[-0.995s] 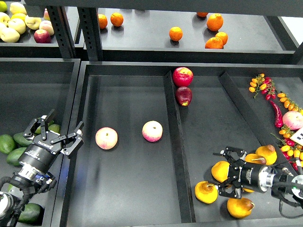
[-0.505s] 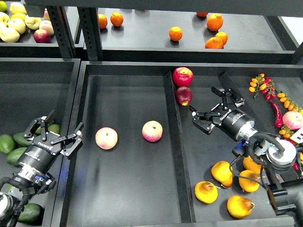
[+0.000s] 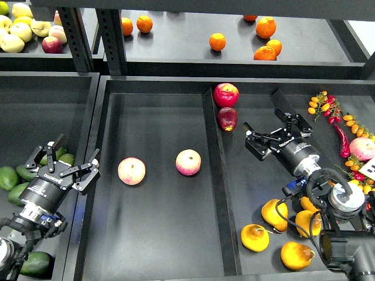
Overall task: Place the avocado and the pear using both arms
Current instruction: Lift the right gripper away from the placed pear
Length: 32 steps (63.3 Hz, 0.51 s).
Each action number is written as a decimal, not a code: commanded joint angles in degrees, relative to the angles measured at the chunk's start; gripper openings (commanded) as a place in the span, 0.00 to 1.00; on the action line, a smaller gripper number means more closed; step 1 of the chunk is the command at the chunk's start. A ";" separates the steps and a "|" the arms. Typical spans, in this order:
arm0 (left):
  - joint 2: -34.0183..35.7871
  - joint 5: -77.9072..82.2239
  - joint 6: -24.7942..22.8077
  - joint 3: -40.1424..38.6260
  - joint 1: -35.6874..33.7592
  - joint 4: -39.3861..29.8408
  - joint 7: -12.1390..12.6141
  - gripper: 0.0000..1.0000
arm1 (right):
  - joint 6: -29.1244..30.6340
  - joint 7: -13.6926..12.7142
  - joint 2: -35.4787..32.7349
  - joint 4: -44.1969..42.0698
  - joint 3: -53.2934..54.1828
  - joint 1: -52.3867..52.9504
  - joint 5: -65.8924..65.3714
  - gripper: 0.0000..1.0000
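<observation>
Dark green, smooth oval avocados (image 3: pixel 17 181) lie heaped at the near left of the left bin, and squat yellow-orange pears (image 3: pixel 256 237) sit clustered at the near right of the right-hand compartment; neither arm holds a fruit.

The left gripper (image 3: pixel 63 165) hangs spread and empty at the wall between the left bin and the central black tray (image 3: pixel 161 246), just right of the avocados. The right gripper (image 3: pixel 274 133) hovers released and empty over bare tray floor, beyond the pears and near two dark red apples (image 3: pixel 227 105). Two round pink-and-cream peaches (image 3: pixel 159 167) rest apart in the central tray. Bright oranges (image 3: pixel 265 40) dot the far shelf, and small tomatoes and red chillies (image 3: pixel 340 126) line the right edge.
</observation>
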 commanded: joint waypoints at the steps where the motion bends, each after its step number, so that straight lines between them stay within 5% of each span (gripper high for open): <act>1: 0.00 -0.09 0.00 -0.82 -0.02 -0.15 -0.01 0.99 | 4.35 0.00 -0.01 -0.86 -0.67 -0.25 0.30 1.00; 13: 0.00 -0.18 0.00 -0.91 0.16 0.02 -0.01 0.99 | 6.65 0.00 -0.01 -1.83 -4.89 -0.77 0.39 1.00; 23: 0.00 -0.09 0.00 -1.08 0.86 0.11 -0.01 0.99 | 8.58 7.43 -0.01 -1.39 -6.91 -1.13 0.48 1.00; 32: 0.00 -0.09 0.00 -0.82 1.74 -0.06 -0.01 0.99 | 9.72 8.13 -0.01 1.16 -7.18 -3.67 1.09 1.00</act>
